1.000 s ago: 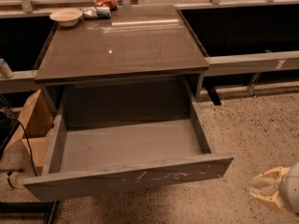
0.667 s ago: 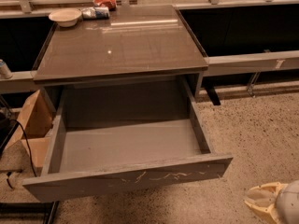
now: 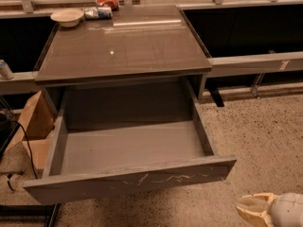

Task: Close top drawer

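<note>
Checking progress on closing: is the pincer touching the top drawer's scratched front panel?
No, the pincer sits low at the right over the speckled floor, apart from the top drawer, which stands pulled out.

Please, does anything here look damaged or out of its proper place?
Yes. The top drawer stands pulled far out of the cabinet. Its front panel carries pale scratch marks near the middle, which look like wear. The gripper is at the lower right, apart from the drawer.
</note>
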